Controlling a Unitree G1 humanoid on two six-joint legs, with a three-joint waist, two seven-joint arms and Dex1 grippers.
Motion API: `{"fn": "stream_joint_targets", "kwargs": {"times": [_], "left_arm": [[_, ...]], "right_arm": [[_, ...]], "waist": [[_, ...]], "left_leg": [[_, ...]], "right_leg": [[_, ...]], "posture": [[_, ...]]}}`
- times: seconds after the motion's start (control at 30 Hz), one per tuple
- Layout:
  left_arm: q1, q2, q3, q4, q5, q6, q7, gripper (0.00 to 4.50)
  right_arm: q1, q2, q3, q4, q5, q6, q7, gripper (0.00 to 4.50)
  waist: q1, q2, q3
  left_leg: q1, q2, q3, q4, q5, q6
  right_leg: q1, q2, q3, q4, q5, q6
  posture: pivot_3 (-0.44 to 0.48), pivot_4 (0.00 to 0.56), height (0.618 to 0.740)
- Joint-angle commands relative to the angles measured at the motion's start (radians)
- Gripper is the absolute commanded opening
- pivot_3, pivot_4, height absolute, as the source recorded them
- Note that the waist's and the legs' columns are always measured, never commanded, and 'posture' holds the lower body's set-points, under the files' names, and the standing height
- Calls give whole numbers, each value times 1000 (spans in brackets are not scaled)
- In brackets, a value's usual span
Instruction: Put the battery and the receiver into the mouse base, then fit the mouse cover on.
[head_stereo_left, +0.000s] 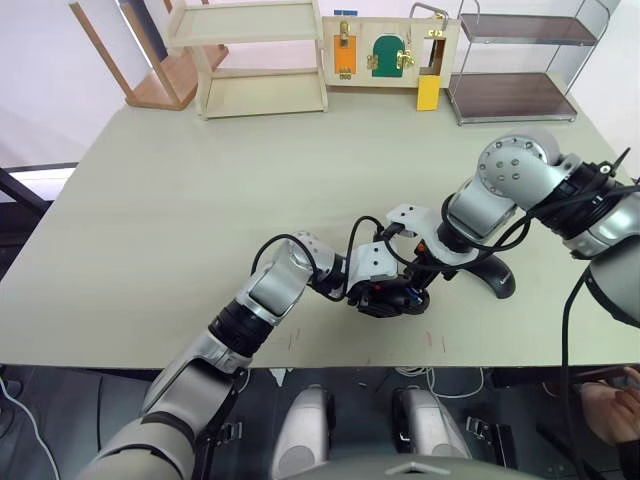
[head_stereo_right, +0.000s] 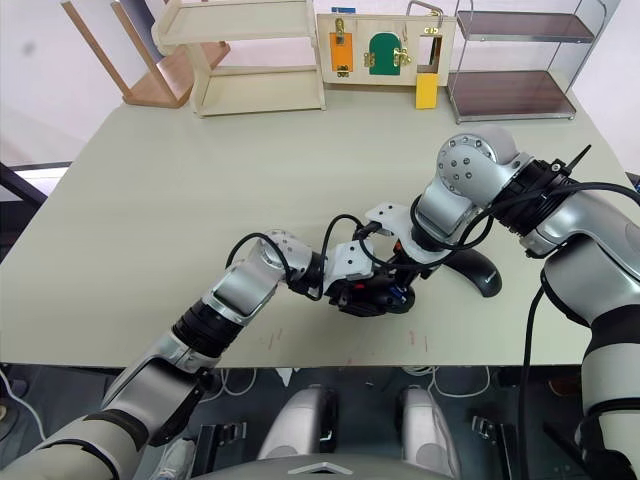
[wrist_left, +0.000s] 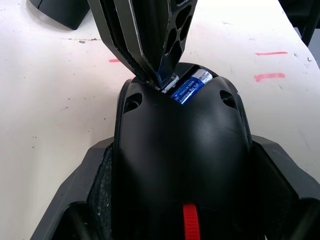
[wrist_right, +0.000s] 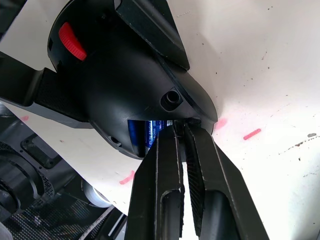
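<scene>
Mouse base (wrist_left: 180, 165), black oval hard-plastic body with a red scroll wheel (wrist_left: 188, 222), sits low and centre in the left wrist view, clamped at its flanks by the left gripper (head_stereo_left: 385, 290); in the left eye view, just below frame centre. Blue cylindrical battery (wrist_left: 184, 90) lying in the recess near the upper middle of that wrist view. Right gripper (wrist_right: 181, 131), jaws drawn narrow, tips pressed at the battery's end; whether anything is pinched there, cannot tell. Likely light, rigid, slick-skinned: best held across the sides, as now. Glossy all-black curved mouse cover (head_stereo_left: 494, 274) resting right of centre on the pale table (head_stereo_left: 200, 200), probably slippery, best taken by its edges
</scene>
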Motion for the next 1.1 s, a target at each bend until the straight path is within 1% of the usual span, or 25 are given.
{"fn": "stream_joint_targets", "kwargs": {"times": [0.03,0.1,0.6,1.1], "left_arm": [[16,-1,-23,0,2,14,-4,3023],[16,0,-23,-3,2,17,-4,3023],[15,3,-24,-3,2,21,-6,3023],[15,7,-25,2,3,18,-12,3023]], "right_arm": [[12,-12,3,-11,13,6,-4,1347],[11,-11,0,-10,13,6,-8,2087],[-3,-20,-27,-6,3,6,3,2087],[-29,-91,-39,-21,15,6,73,2087]], "waist": [[0,0,0],[0,0,0],[-1,0,0],[-1,0,0]], "left_leg": [[0,0,0,0,0,0],[0,0,0,0,0,0],[0,0,0,0,0,0],[0,0,0,0,0,0]], "right_leg": [[0,0,0,0,0,0],[0,0,0,0,0,0],[0,0,0,0,0,0],[0,0,0,0,0,0]], "posture": [[0,150,740],[0,150,740],[0,150,740],[0,150,740]]}}
